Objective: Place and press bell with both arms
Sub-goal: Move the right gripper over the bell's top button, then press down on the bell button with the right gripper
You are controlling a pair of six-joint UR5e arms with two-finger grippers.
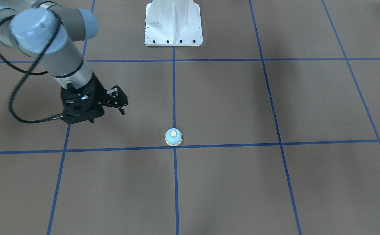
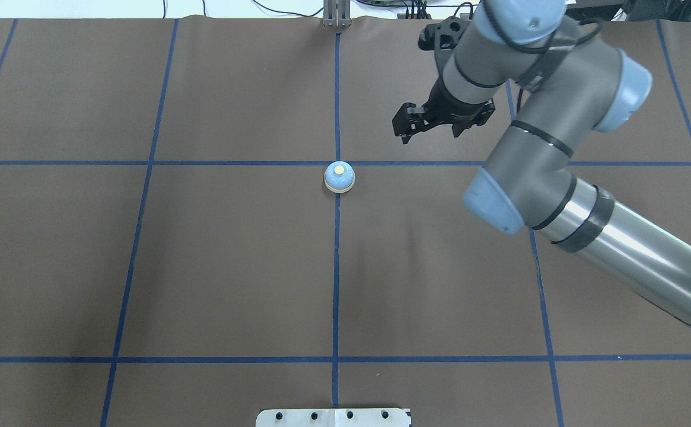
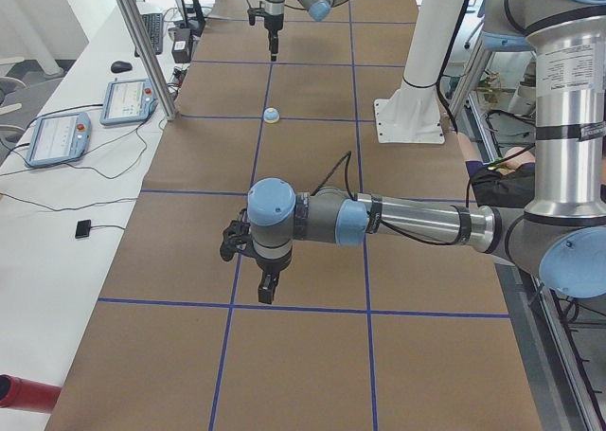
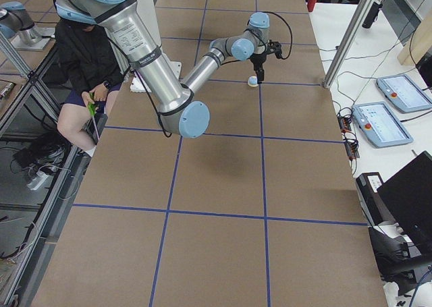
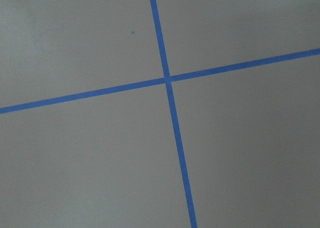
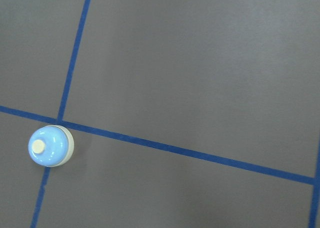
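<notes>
The bell [image 1: 173, 136] is a small light-blue dome with a cream button, standing alone on a crossing of blue tape lines [image 2: 339, 177]. It also shows in the right wrist view [image 6: 49, 146] at the lower left. My right gripper [image 1: 122, 111] hangs above the mat, apart from the bell, off to my right. Its fingers look open and empty. My left gripper [image 3: 267, 289] points down over the mat far from the bell [image 3: 272, 116]. It shows only in that side view, so I cannot tell whether it is open or shut.
The brown mat carries a grid of blue tape lines [image 5: 167, 80]. The white bolted pedestal [image 1: 173, 29] stands on the middle tape line. Control tablets [image 3: 57, 137] and a metal post [image 3: 142, 43] sit along the far table edge. A seated person [image 4: 88, 57] is beside the table.
</notes>
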